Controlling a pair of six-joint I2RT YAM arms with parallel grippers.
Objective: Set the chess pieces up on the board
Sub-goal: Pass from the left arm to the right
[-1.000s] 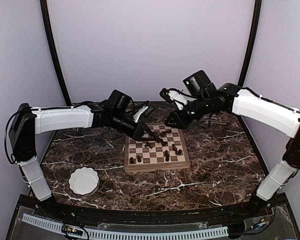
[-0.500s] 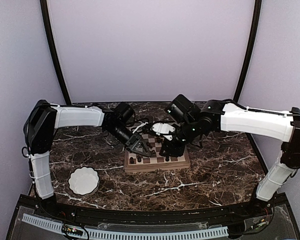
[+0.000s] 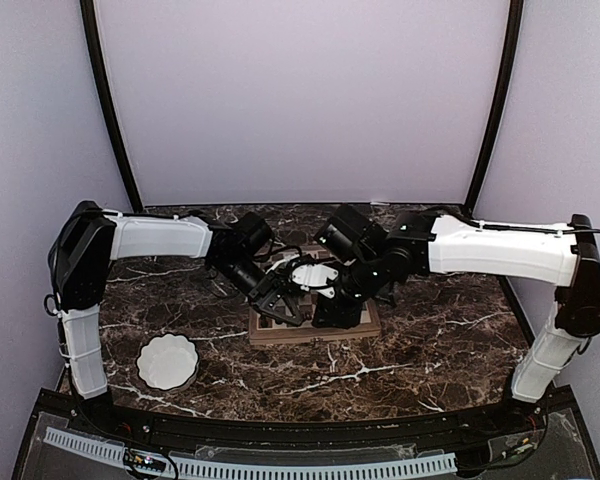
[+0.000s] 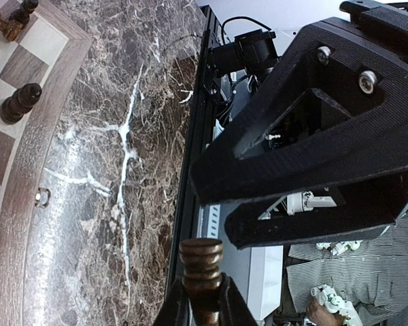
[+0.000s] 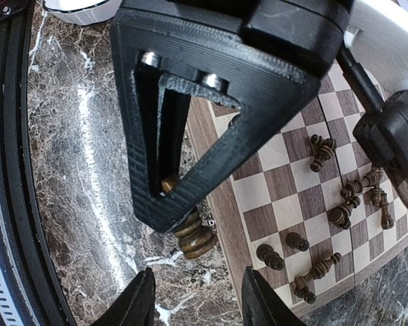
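Observation:
The wooden board (image 3: 365,331) lies mid-table under both arms. My left gripper (image 3: 283,308) is shut on one dark brown chess piece (image 4: 202,266), whose ringed base sticks out past the fingertips (image 4: 234,305). In the right wrist view that held piece (image 5: 194,237) hangs over the marble right beside the board's light rim (image 5: 226,204). My right gripper (image 5: 200,299) is open and empty, its fingers (image 5: 141,299) spread just short of the piece. Several other chess pieces (image 5: 340,197) stand or lie on the board's squares; two stand near the rim (image 5: 280,250).
A white scalloped bowl (image 3: 167,361) sits on the marble table (image 3: 430,340) at the front left. A small metal clasp (image 4: 42,197) shows on the board's rim. The black table edge with cabling (image 4: 241,54) runs well in front of the left gripper.
Both arms have come down to the board's near left edge. The right gripper came forward over the board and opened wider. The left gripper stays shut on its piece.

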